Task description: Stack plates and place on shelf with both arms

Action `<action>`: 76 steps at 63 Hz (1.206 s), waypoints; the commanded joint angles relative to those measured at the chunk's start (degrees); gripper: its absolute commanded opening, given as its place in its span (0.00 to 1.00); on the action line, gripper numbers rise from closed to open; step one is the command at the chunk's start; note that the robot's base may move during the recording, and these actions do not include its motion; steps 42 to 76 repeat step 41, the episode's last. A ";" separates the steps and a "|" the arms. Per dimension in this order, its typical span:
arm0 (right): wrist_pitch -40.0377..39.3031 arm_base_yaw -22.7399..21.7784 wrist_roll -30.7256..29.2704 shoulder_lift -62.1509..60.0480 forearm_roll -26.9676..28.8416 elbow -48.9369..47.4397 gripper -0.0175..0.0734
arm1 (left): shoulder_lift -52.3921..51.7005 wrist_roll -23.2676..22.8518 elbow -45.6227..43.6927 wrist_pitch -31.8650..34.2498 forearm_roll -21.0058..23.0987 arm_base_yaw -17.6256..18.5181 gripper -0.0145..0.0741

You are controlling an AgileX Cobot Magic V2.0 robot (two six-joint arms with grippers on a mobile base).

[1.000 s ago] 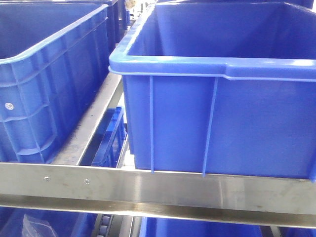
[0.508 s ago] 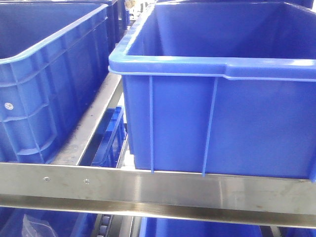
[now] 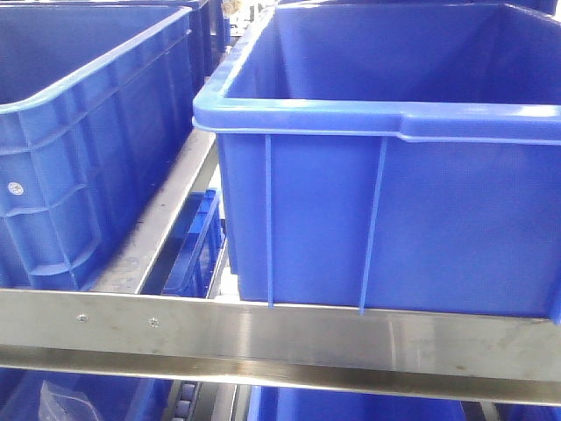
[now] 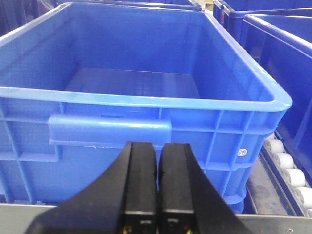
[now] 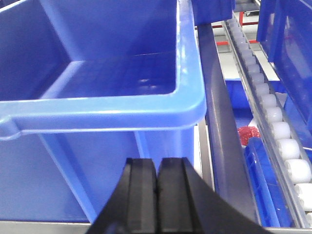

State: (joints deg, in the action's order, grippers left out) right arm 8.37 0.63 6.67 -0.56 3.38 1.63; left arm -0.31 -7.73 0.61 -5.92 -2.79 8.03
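Observation:
No plates show in any view. The shelf (image 3: 289, 338) is a brushed steel rack whose flat front rail crosses the bottom of the front view. My left gripper (image 4: 157, 146) is shut with nothing between its black fingers, just in front of an empty blue crate (image 4: 136, 78). In the right wrist view my right gripper (image 5: 157, 163) is shut and empty too, below the near rim of another blue crate (image 5: 122, 109).
Two large blue crates (image 3: 386, 202) (image 3: 79, 158) stand side by side on the shelf, a steel divider rail (image 3: 162, 219) between them. White conveyor rollers (image 5: 273, 117) run along the right. A small red thing (image 5: 247, 133) lies lower down beside the rollers.

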 commanded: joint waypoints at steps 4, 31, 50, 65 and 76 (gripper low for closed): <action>-4.88 -0.31 -0.31 -1.24 -0.45 -0.92 0.25 | -1.09 -0.41 1.16 5.28 0.20 0.30 0.27; -4.88 -0.31 -0.31 -1.24 -0.45 -0.92 0.25 | -1.09 -0.41 1.16 5.28 0.20 0.18 0.27; -4.88 -0.31 -0.31 -1.24 -0.45 -0.92 0.25 | -1.09 -0.41 1.16 5.28 0.20 0.18 0.27; -4.88 -0.31 -0.31 -1.24 -0.45 -0.92 0.25 | -1.09 -0.41 1.16 5.28 0.20 0.18 0.27; -4.88 -0.31 -0.31 -1.24 -0.45 -0.92 0.25 | -1.09 -0.41 1.16 5.28 0.20 0.18 0.27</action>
